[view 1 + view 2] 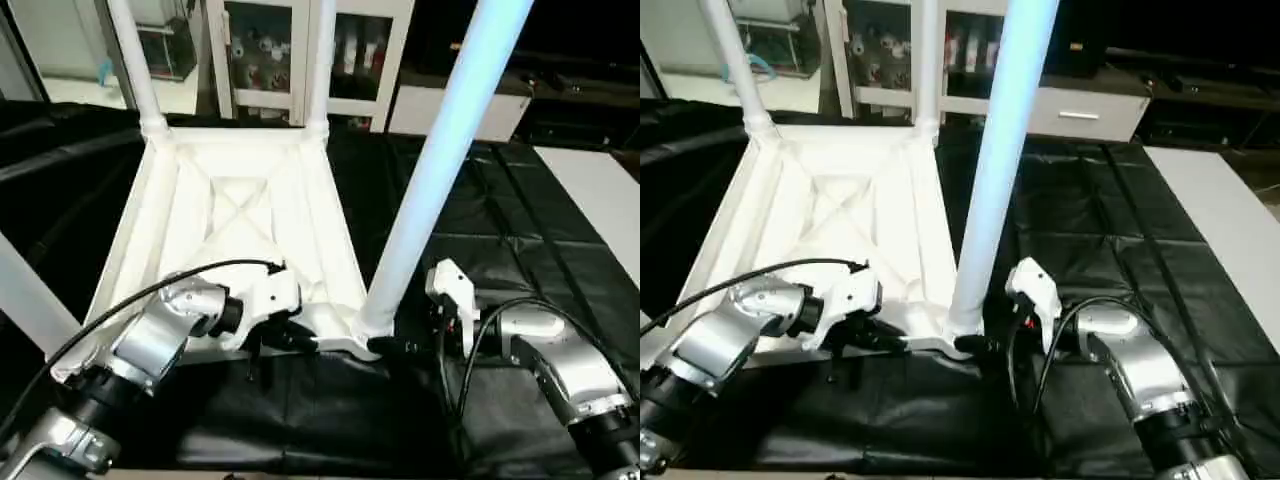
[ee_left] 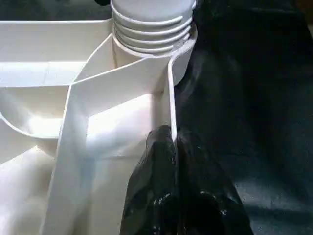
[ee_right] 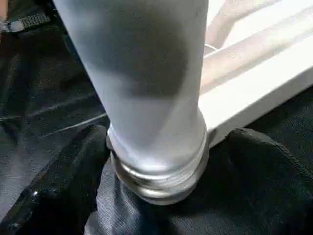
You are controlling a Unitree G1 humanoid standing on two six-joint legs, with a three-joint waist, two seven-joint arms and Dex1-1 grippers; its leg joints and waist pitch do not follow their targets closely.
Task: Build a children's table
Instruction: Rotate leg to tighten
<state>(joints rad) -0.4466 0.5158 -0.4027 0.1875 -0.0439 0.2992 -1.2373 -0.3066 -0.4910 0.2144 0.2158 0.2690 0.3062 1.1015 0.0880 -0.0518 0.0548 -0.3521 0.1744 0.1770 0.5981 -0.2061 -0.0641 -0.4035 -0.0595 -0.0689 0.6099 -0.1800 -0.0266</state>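
1. Right now the right gripper (image 3: 161, 147) is spread wide, one finger on each side of the near leg (image 1: 440, 170), low down by its threads.
2. That leg stands straight up in the near corner socket (image 2: 178, 54) of the upside-down table top (image 1: 240, 210).
3. Just beside it, the left gripper (image 2: 173, 147) pinches the top's thin rim.
4. Everything sits on a black cloth (image 1: 520, 230), with white cupboards (image 1: 300, 50) behind.

2 silver, rounded forearms are seen, the left forearm (image 1: 160, 335) and the right forearm (image 1: 560, 365), each ending toward the body in a black ribbed collar. A white housing is mounted at each wrist. Black cables are looped over both arms. Glossy black fingers (image 2: 171, 191) are fitted to the grippers.
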